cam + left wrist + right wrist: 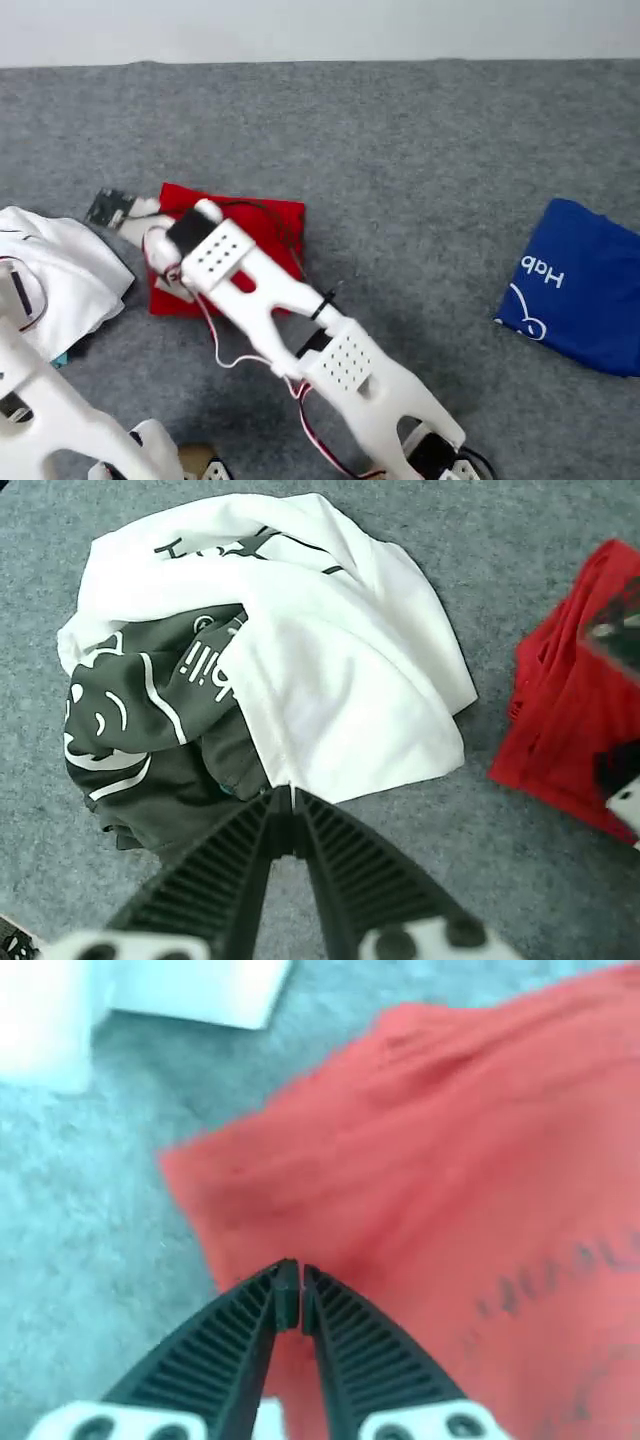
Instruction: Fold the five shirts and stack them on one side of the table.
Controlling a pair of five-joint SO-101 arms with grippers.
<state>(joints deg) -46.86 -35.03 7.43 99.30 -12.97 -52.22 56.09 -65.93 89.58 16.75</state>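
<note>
The left gripper [292,802] is held with fingers pressed together at the edge of the white shirt [340,670]. The right gripper [293,1295] is likewise closed over the red shirt [450,1160].

Robotics test bench: two white plastic robot arms [345,365] with perforated shells and loose red-and-white wiring [232,361] stand at a table covered in grey felt-like fabric [420,150], a bare white wall [320,28] behind.

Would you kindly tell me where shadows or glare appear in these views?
High view: soft, even light, with only faint shadows under the right arm across the red shirt. Left wrist view: the white shirt is very bright and shades the dark shirt beneath. Right wrist view: a pale glare over the red shirt.
</note>
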